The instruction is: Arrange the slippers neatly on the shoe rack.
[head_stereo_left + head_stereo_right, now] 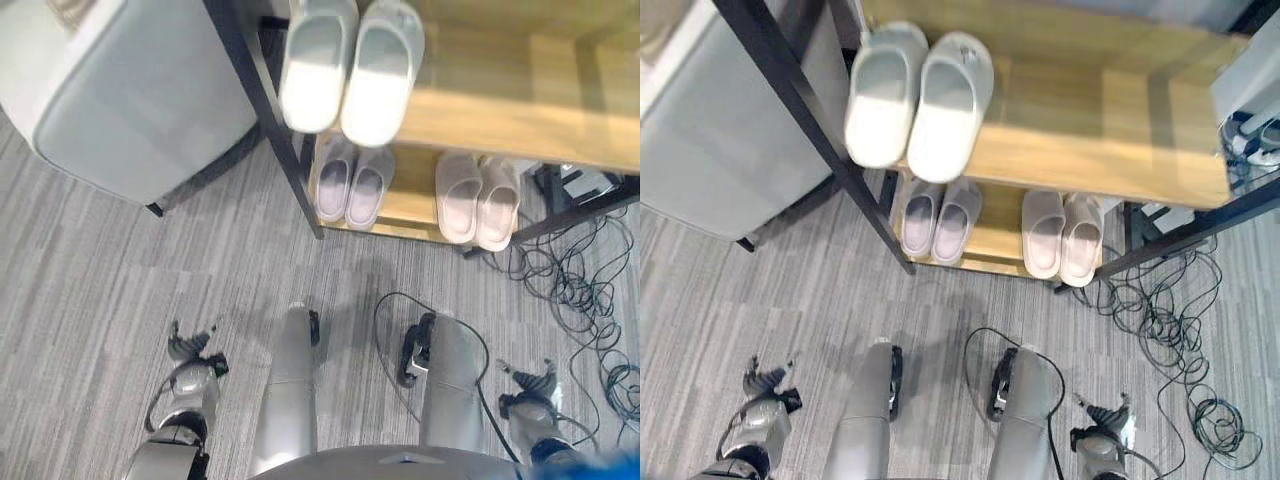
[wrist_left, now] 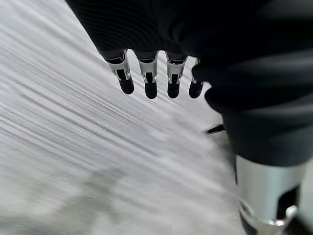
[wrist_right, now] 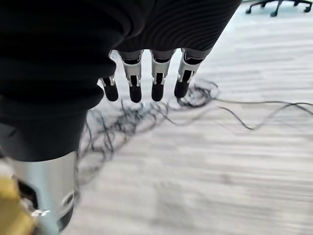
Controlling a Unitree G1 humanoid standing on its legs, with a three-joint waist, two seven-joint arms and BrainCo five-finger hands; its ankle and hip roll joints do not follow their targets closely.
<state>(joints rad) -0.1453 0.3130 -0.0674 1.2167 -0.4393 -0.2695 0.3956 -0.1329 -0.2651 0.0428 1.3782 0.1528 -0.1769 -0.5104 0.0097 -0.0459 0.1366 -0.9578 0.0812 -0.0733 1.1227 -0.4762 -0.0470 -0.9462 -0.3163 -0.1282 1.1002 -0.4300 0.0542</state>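
The shoe rack (image 1: 1090, 130), with pale wooden shelves in a dark metal frame, is standing on the grey carpet (image 1: 150, 270) in front of the robot. A pair of white slippers (image 1: 920, 95) is sitting side by side on the middle shelf at its left end, toes hanging over the front edge. On the lower shelf, a pair of pale lilac slippers (image 1: 352, 182) is lying together near the left end, and a pair of pale pink slippers (image 1: 478, 198) is resting beside each other further toward the right end, toes at the front edge. The left hand (image 1: 190, 352) is hanging low beside the robot over the carpet, well apart from the rack, its fingers (image 2: 150, 83) hanging straight and relaxed, holding nothing. The right hand (image 1: 530, 385) is hanging low on the other side, fingers (image 3: 157, 78) likewise straight and empty. A tangle of black cables (image 1: 1170, 330) is lying on the carpet by the rack's right end, and a grey upholstered seat (image 1: 130, 95) is standing just left of the rack.
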